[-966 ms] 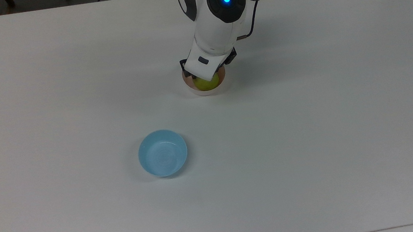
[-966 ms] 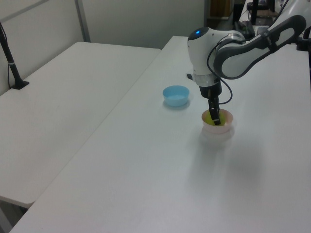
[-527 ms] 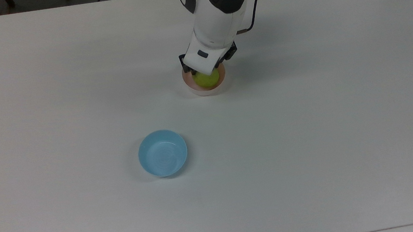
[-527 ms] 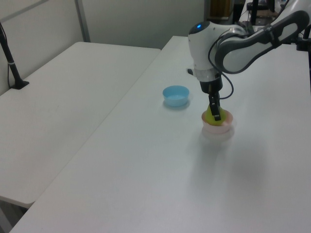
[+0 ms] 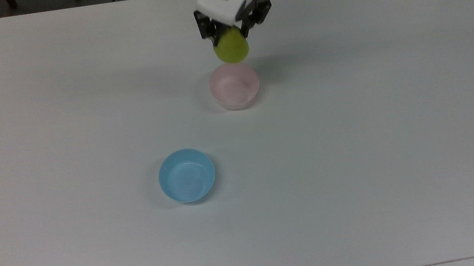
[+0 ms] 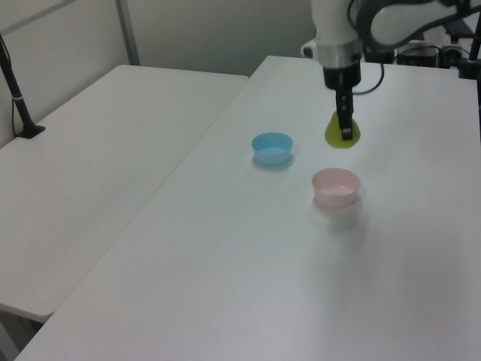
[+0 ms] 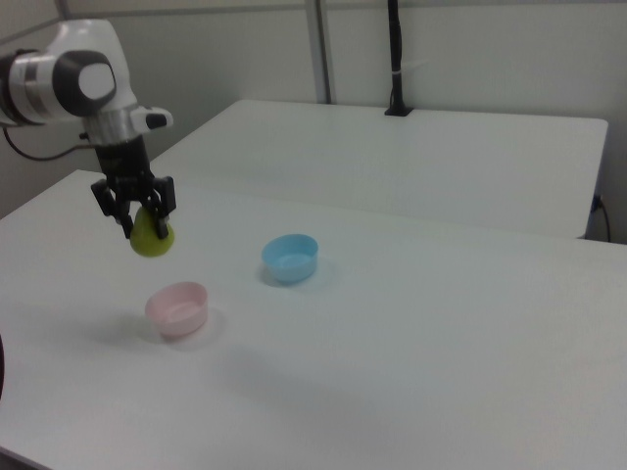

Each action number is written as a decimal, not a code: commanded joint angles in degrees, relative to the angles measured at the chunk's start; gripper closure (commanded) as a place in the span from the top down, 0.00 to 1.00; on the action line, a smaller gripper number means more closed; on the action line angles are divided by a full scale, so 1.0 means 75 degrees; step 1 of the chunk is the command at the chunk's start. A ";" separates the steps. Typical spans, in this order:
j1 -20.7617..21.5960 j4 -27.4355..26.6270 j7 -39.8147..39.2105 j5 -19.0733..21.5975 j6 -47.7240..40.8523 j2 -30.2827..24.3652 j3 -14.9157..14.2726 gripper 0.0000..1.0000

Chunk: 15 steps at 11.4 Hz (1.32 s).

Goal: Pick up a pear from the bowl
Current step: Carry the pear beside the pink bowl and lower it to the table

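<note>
Pear [image 5: 231, 49] clamped in gripper [image 5: 231, 34], hanging above bowl [image 5: 234, 86] on table [image 5: 353, 137]. Second bowl [image 5: 186, 175] well apart, toward the top view's lower left.

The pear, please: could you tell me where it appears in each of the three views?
Top view: the pear is at top centre, just above the pink bowl.
Left view: upper right, above that bowl.
Right view: at left, above it.
Shared landmark: the end effector shut on it.
</note>
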 commanded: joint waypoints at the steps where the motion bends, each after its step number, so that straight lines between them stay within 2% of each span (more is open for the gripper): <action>1: -0.0218 0.0293 -0.0483 0.0073 -0.0430 -0.0372 -0.0259 0.37; 4: -0.1142 0.0471 -0.1327 0.0073 -0.0362 -0.0255 -0.0283 0.37; 7: -0.2046 0.0354 -0.1891 0.0084 0.0398 0.0259 -0.0283 0.37; 11: -0.2305 -0.0045 -0.1904 0.0061 0.1851 0.1173 -0.0306 0.37; 15: -0.2294 -0.0045 -0.1880 0.0049 0.2286 0.2041 -0.0306 0.39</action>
